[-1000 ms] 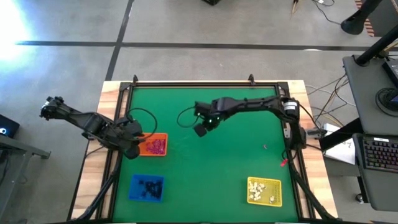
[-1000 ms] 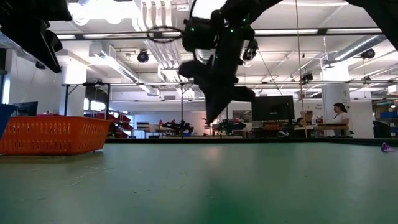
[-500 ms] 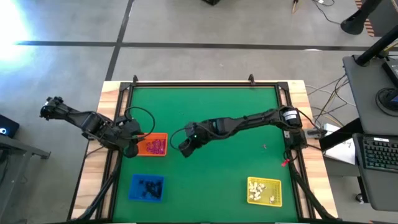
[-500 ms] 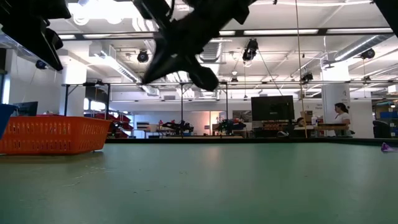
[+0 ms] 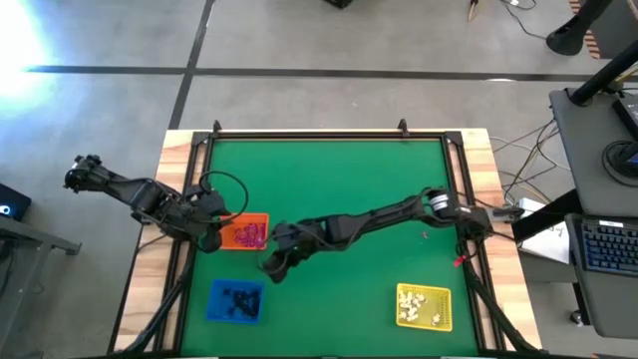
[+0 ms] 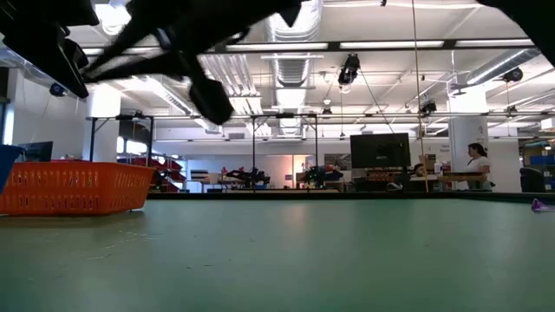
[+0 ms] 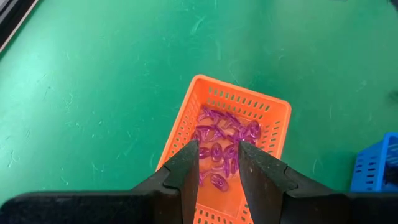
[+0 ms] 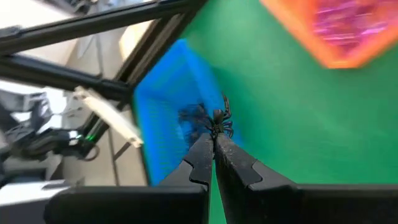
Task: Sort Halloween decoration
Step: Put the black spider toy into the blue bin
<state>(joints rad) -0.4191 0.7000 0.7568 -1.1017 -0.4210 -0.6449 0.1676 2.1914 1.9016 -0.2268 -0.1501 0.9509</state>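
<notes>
Halloween trinkets lie sorted: glossy purple ones [image 7: 222, 144] in the orange mesh tray [image 7: 267, 109] at 9 o'clock, black ones in the blue tray [image 5: 236, 301] at 7, white in the yellow tray [image 5: 424, 306] at 5. The right gripper [image 8: 213, 138], jaws pinched on a spindly black spider [image 8: 218, 117], hangs beside the blue tray. The left gripper [image 7: 217, 158], jaws partly open and empty, hovers over the orange tray; no writing is readable.

bench [image 5: 379, 179]: matt green mat, pale wood edges | orange tray [image 7: 267, 109]: perforated plastic mesh | purple trinkets [image 7: 224, 137]: glossy, translucent plastic | blue tray [image 5: 221, 289]: plastic | left claw [image 7: 217, 163]: matt black fingers | floor [image 5: 299, 40]: smooth grey concrete
</notes>
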